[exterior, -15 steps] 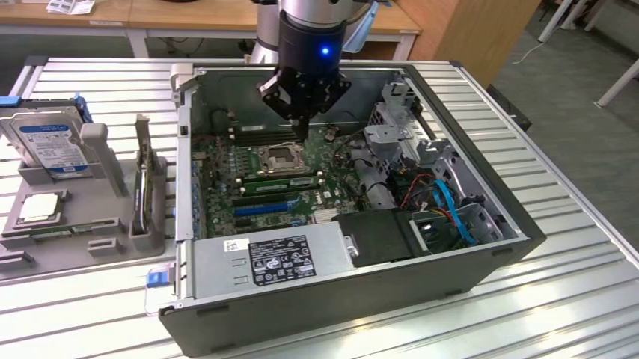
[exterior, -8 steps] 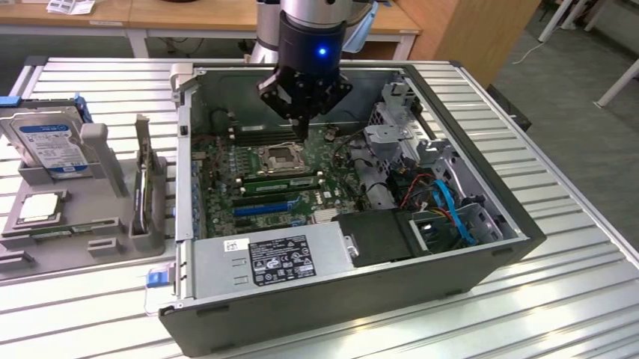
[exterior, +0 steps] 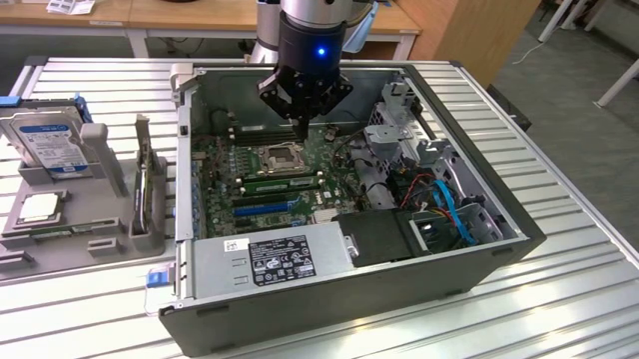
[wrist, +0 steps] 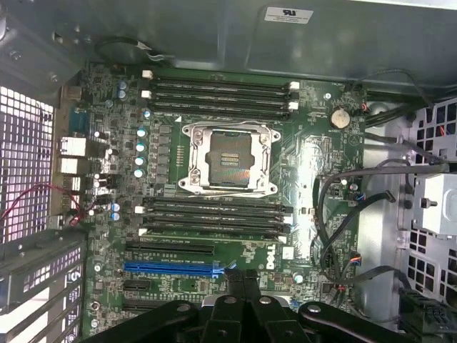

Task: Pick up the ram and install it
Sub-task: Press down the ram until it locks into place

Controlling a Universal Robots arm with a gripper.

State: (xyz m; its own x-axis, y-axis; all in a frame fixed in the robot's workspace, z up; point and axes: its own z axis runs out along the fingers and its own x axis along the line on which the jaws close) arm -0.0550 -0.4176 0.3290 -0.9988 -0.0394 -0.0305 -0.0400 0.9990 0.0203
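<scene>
A ribbed silver metal table point(exterior: 559, 224) carries an open dark-grey computer tower case point(exterior: 479, 258) lying on its side. Beside it, toward the exterior view's left, is a grey moulded plastic parts tray point(exterior: 40, 262). Inside the case a green motherboard point(wrist: 314, 164) covers the floor, with a square silver CPU socket point(wrist: 228, 158) in its middle and banks of long black memory slots on either side of it.

The robot arm's black gripper point(exterior: 302, 134) hangs over the board just beyond the socket. Its two fingers are pressed together with nothing between them, and in the wrist view they meet in one dark wedge point(wrist: 243, 286).

The ram point(exterior: 283, 179), a long thin green circuit-board stick, looks to be standing on edge in the slot bank on the near side of the socket, apart from the gripper. I can't tell whether it is fully seated. Another narrow green board point(exterior: 60, 229) lies flat in the tray, next to a square silver chip point(exterior: 38, 208).
</scene>
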